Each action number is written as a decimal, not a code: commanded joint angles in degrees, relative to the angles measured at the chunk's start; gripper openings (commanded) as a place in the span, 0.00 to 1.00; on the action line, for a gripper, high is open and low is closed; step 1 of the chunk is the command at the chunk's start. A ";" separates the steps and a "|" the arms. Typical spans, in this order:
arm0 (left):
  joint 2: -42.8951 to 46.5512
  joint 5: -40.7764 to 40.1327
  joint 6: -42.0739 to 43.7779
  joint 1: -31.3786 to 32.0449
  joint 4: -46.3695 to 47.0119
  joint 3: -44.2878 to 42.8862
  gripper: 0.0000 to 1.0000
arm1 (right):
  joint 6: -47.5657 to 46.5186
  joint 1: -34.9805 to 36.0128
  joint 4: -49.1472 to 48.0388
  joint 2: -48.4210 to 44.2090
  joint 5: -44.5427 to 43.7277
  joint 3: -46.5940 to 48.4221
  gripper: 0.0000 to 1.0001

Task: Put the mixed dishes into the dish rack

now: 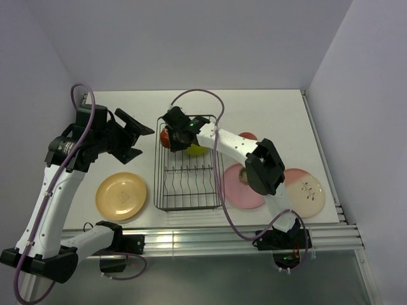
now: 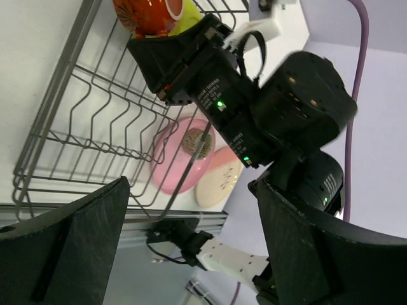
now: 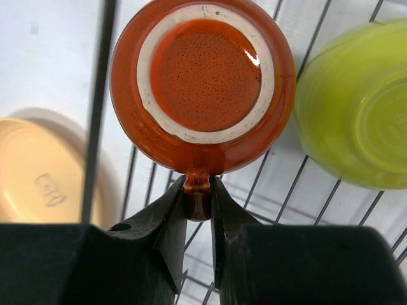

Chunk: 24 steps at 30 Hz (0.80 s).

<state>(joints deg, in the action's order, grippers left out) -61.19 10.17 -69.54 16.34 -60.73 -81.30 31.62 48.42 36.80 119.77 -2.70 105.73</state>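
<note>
My right gripper [image 3: 198, 202] is shut on the handle of the small red-orange cup [image 3: 202, 82]. The cup hangs bottom toward the camera over the far end of the black wire dish rack [image 1: 156, 184]. Beside the cup a lime-green bowl [image 3: 356, 108] sits in the rack. A yellow-orange plate [image 1: 121, 196] lies on the table left of the rack. On the rack's right is a pink plate [image 1: 245, 194] with a small tan bowl [image 1: 242, 175] on it, then a pink-and-cream plate [image 1: 305, 190]. My left gripper [image 1: 137, 136] is open and holds nothing, raised left of the rack.
The right arm [image 1: 235, 149] reaches over the pink plate and the rack's right side. Upright prongs [image 2: 108, 121] fill the near half of the rack. Walls close in behind and on both sides, and a metal rail [image 1: 210, 238] runs along the near edge.
</note>
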 commanded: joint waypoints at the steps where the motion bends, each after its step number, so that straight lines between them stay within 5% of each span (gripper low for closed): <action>1: -1.03 -0.07 5.29 0.19 -1.15 -2.81 0.87 | -0.41 0.88 0.29 1.43 -5.99 5.27 0.00; 15: -3.50 3.27 9.16 0.19 -0.79 -3.34 0.87 | -4.10 1.41 -0.76 8.46 -12.24 5.62 0.00; 18: -3.94 3.53 9.33 0.19 -1.15 -3.78 0.87 | -4.37 1.41 0.64 10.13 -12.42 7.81 0.25; 19: -4.03 3.71 9.42 0.19 -1.23 -3.87 0.87 | -4.46 1.41 1.08 10.31 -12.59 8.34 0.44; 22: -4.20 3.89 9.33 0.19 -1.32 -4.04 0.87 | -4.72 1.58 0.91 8.91 -12.77 7.56 0.70; 24: -4.12 3.71 9.16 0.19 -1.41 -3.87 0.88 | -4.98 1.59 0.03 6.54 -12.60 5.63 0.76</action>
<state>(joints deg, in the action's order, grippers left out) -65.30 12.86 -61.67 16.34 -62.02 -83.00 27.40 49.52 38.26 129.62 -13.76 111.11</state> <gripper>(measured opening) 0.874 0.741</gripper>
